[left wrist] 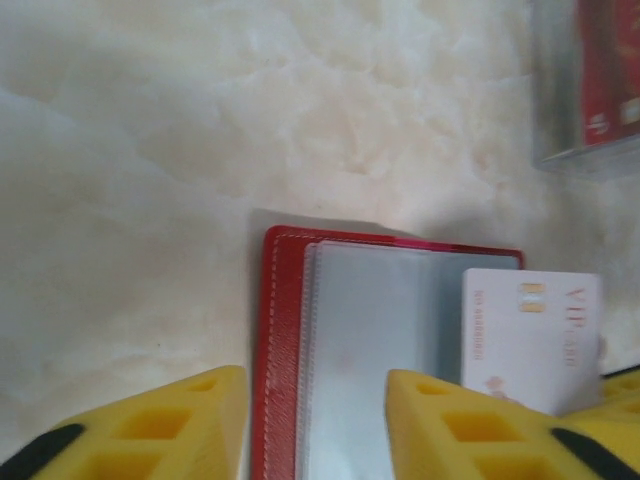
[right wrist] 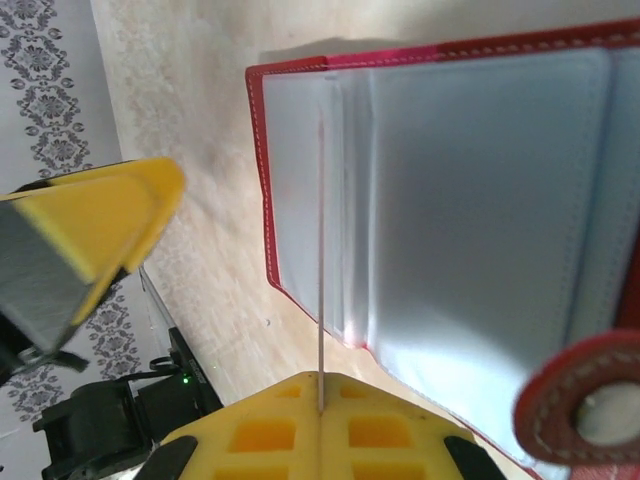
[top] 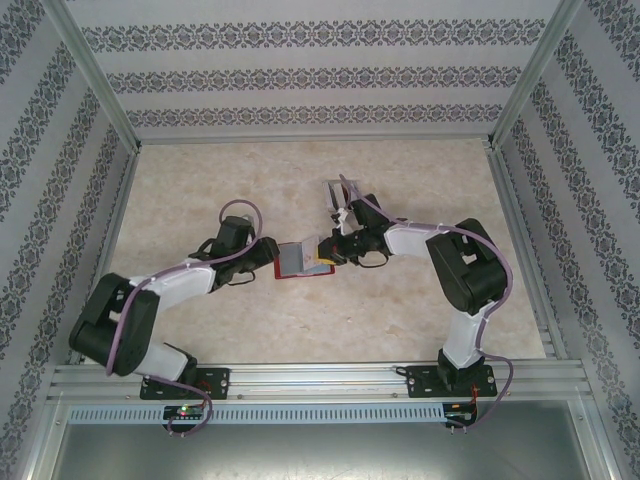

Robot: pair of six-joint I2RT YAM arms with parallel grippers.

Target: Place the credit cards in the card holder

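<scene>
Looking down from my left gripper (left wrist: 315,385), I see its jaws partly apart and pinching nothing I can make out. The stitched red edge of the open card holder (left wrist: 380,330) lies flat between the fingertips and runs on ahead of them. Just right of that gripper's right finger, a pale credit card (left wrist: 530,335) overlaps the holder's far end, clamped edge-on in my right gripper (right wrist: 320,385), jaws closed tight on it. Ahead and right sits a blurred grey stand (left wrist: 580,160) with a red card (left wrist: 600,90) in it.
</scene>
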